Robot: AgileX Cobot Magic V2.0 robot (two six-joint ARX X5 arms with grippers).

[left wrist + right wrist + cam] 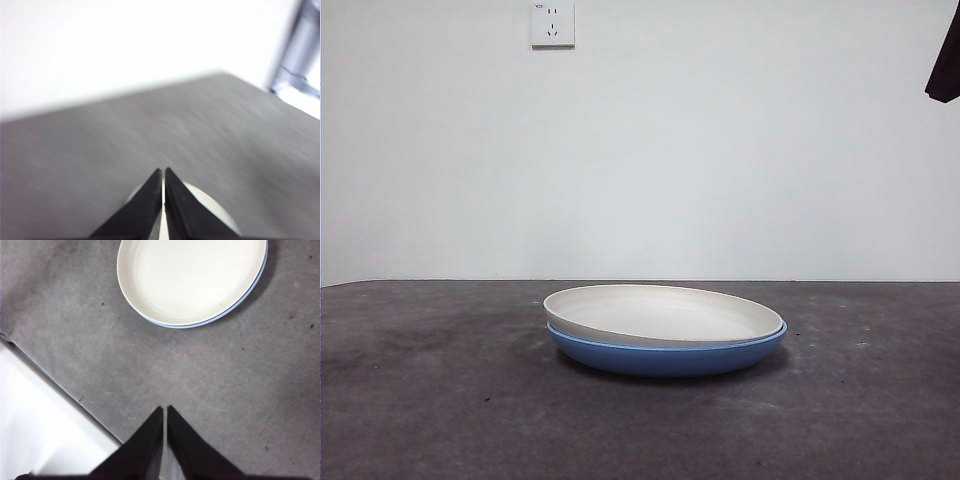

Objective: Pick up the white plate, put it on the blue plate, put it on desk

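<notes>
Since the white plate (665, 312) already lies nested in the blue plate (665, 357), slightly askew so that its rim overhangs on one side, the stacking step appears complete and no step, by judgement, remains, as the plates already stand on the surface (430, 400). The stack rests near the middle of that dark mottled surface, in front of a pale wall bearing a socket (552, 23). The right tool (164, 412) hangs above bare surface near its edge, well apart from the stack, its jaws together and holding nothing. The left tool (163, 175) likewise has its jaws together and empty, raised over the surface with a pale rounded shape just behind its tips, probably the white plate, though blur prevents certainty. A black arm tip (945, 65) shows at one top corner of the front view. The next move probably calls for both tools to stay clear of the stack, jaws shut and empty, as the left one withdraws
</notes>
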